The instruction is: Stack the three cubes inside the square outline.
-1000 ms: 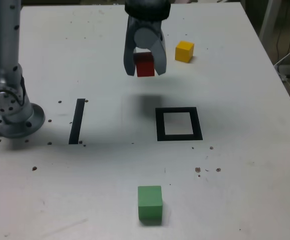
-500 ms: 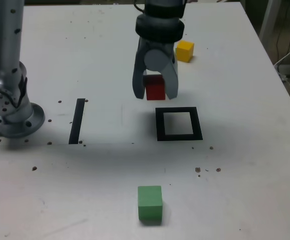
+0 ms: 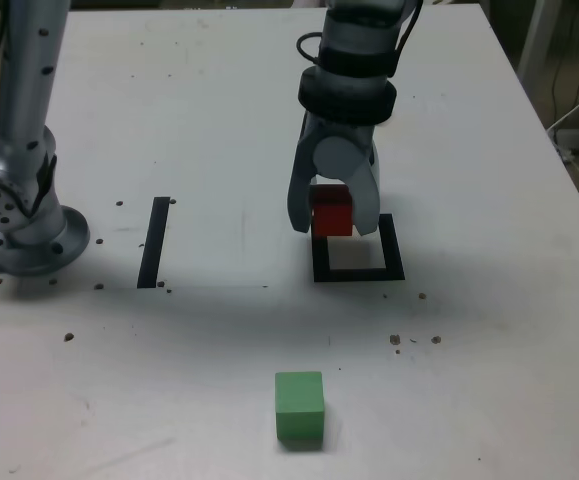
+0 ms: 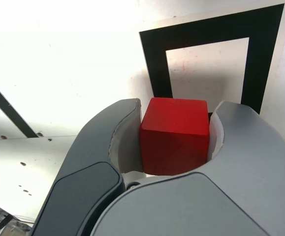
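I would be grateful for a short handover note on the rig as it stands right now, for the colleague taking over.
Claw: closed on the red cube, holding it above the table, near the thick black square outline.
Green cube: on the table, toward the exterior view's bottom, outside the outline.
Yellow cube: not visible in either view.
Done: red cube gripped; nothing stacked in the outline that I can see.
Left: set red down inside the outline, locate yellow, then stack the other two on it.
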